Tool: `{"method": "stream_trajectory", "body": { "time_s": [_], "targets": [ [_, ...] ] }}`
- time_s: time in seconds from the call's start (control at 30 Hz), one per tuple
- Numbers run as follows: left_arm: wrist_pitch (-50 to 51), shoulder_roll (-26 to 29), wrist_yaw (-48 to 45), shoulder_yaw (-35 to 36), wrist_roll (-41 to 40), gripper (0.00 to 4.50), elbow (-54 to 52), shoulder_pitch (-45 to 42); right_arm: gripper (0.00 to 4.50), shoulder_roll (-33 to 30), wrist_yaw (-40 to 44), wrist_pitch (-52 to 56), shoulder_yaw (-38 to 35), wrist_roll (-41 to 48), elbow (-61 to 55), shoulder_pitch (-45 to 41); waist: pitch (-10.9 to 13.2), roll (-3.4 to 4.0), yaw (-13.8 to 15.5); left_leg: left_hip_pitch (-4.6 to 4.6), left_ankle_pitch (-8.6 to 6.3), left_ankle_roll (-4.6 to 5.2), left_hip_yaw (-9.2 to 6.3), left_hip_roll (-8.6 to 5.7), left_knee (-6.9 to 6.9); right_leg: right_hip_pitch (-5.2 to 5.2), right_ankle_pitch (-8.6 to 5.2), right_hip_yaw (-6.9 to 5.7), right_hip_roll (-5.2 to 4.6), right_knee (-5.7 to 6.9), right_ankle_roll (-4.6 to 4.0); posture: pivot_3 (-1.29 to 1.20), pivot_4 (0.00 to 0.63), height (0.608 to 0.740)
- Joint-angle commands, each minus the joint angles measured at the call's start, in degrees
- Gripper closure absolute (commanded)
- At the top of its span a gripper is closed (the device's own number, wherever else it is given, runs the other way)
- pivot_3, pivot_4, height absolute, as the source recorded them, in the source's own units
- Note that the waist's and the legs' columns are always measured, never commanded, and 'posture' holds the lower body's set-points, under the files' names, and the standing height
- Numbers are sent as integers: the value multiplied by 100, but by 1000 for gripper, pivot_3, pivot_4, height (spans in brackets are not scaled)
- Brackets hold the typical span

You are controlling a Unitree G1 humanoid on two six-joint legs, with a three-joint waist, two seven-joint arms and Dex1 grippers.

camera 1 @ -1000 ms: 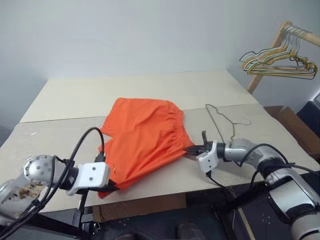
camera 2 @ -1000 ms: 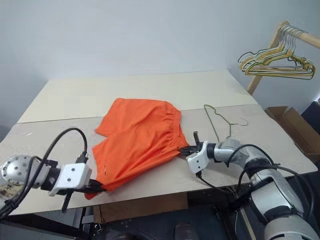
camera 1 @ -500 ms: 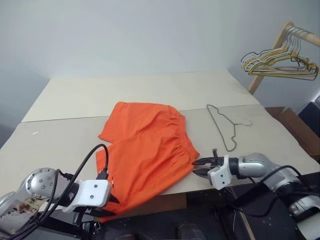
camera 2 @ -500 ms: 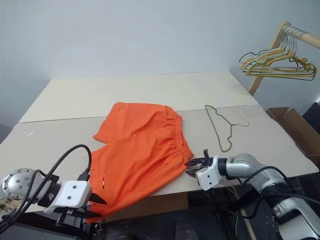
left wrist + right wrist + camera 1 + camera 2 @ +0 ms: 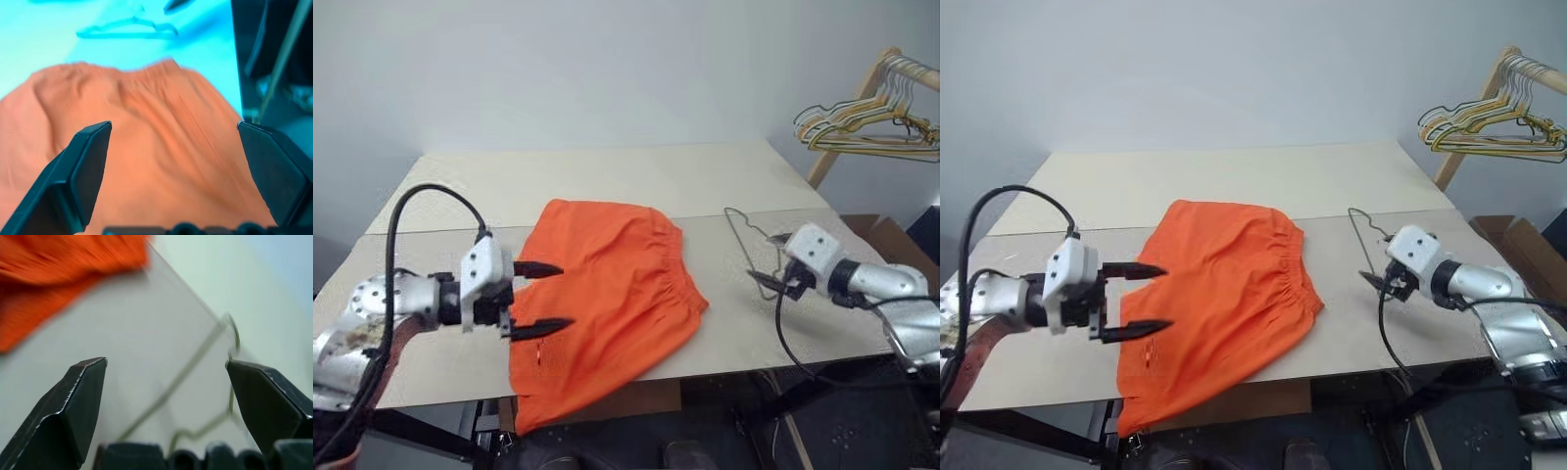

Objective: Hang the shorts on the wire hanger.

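The orange shorts (image 5: 617, 284) lie spread flat on the beige table (image 5: 636, 176), waistband to the right, and one leg droops over the front edge. My left gripper (image 5: 564, 294) hovers open over the left side of the shorts (image 5: 156, 137) with nothing between its fingers (image 5: 88, 166). The thin wire hanger (image 5: 736, 223) lies flat on the table to the right of the shorts, and my right arm hides part of it. My right gripper (image 5: 166, 364) is open and empty just over the hanger (image 5: 195, 360), its black fingers (image 5: 1373, 279) pointing left.
A wooden rack at the far right carries a bunch of yellowish and grey hangers (image 5: 867, 122). A brown cardboard box (image 5: 893, 233) sits off the table's right edge. Bare table surface stretches behind the shorts.
Both grippers opened and let go of the shorts, which now lie flat nearer the front edge. The left gripper rose over them. The right gripper swung right to the hanger.
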Motion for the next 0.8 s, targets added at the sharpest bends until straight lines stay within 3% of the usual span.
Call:
{"method": "stream_trajectory", "body": {
  "time_s": [0.03,0.2,0.43,0.6,0.8],
  "targets": [
    [270,-186,237,-53,-218,15,37,-394,0,357,-732,1398,-19,-450,567,-653,-2,3,-42,-10,0,-1,0,-1,0,-9,0,0,0,0,0,-154,0,740],
    [456,-344,302,-25,-382,15,55,-568,0,821,-948,2209,-19,-762,1588,-1325,-6,10,-164,-65,14,-22,-5,-3,1,-60,1,-5,3,-1,0,-152,0,740],
    [434,-316,250,-25,-329,15,35,-519,0,1136,-606,2350,158,-1004,2702,-1791,-8,11,-289,-66,12,-18,-15,-3,9,-56,2,-5,2,-3,3,-144,0,740],
    [417,-280,176,-44,-306,0,51,-537,1523,1283,-444,2318,175,-1074,3224,-1993,-16,6,-346,-63,12,-17,-26,-2,10,-49,2,-11,4,-1,4,-143,0,740],
    [411,-232,46,-60,-276,0,113,-577,3706,1317,-456,2560,-48,-985,3339,-2053,-34,-5,-330,-64,12,-17,-33,-2,14,-47,3,-13,3,-2,6,-150,0,740]
  ]
}}
